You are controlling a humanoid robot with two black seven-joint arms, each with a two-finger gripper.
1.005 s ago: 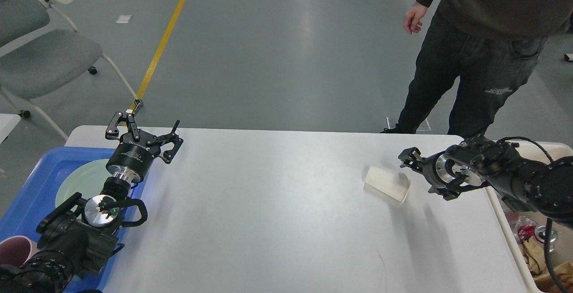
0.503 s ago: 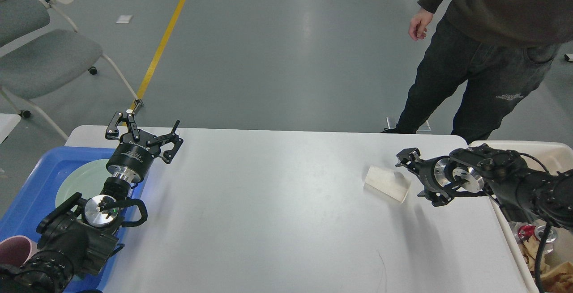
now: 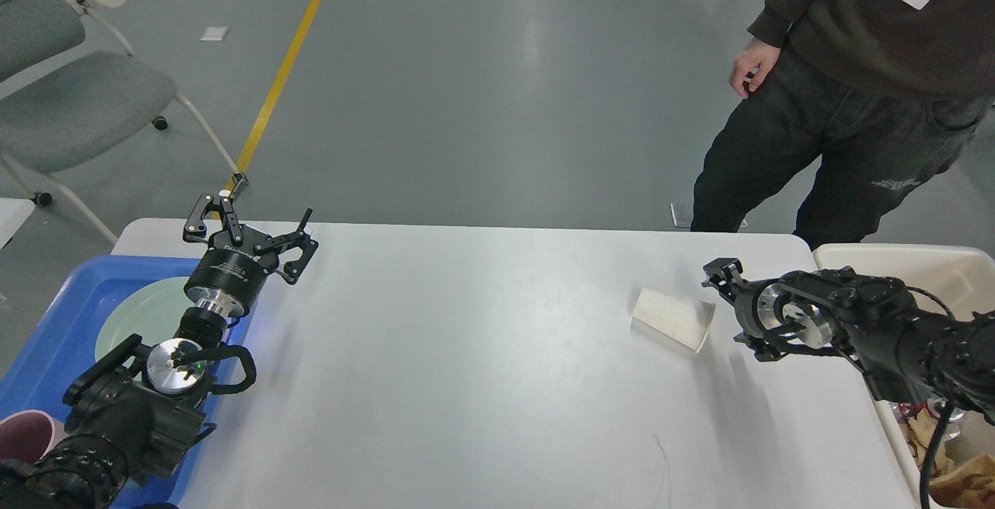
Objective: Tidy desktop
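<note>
The desktop [image 3: 482, 353] fills the lower middle of the head view, white and matte with a thin dark scratch near its front edge, a paper cup [image 3: 673, 319] lying on its side toward the right, a blue tray [image 3: 47, 338] at its left and a cream bin [image 3: 944, 272] at its right. The left gripper [image 3: 247, 221] hangs over the far left corner with fingers spread and holding nothing, while the right gripper [image 3: 723, 274] sits just beside the cup, open and empty. Beyond lie a grey floor with a yellow line [image 3: 284, 74], a grey chair [image 3: 70, 81] and a standing person [image 3: 855, 89].

desktop [image 3: 482, 353]: 1
paper cup [image 3: 673, 318], lying on its side: 1
blue tray [image 3: 47, 338]: 1
green plate [image 3: 148, 315]: 1
pink cup [image 3: 19, 435]: 1
cream bin [image 3: 933, 268]: 1
chair [image 3: 70, 97]: 1
person [image 3: 855, 89]: 1
</note>
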